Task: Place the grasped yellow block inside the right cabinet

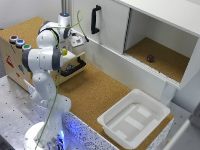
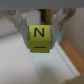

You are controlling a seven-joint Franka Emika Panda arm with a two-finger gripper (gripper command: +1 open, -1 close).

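The tool (image 2: 40, 36) clamps the yellow block (image 2: 39, 38) between both fingers, securing it for transfer into the right cabinet (image 1: 160, 57).

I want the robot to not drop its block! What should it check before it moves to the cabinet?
1. Block held: ok. The gripper is shut on the yellow block, fingers on both sides.
2. Block straight in the fingers: ok, its N sits level.
3. Cabinet open: ok, its brown floor shows.
4. Room on the floor: ok, only a small dark object lies there.
5. Arm near the cabinet: not ok, it is over by the drawer box.
6. Grip tightness: cannot tell.
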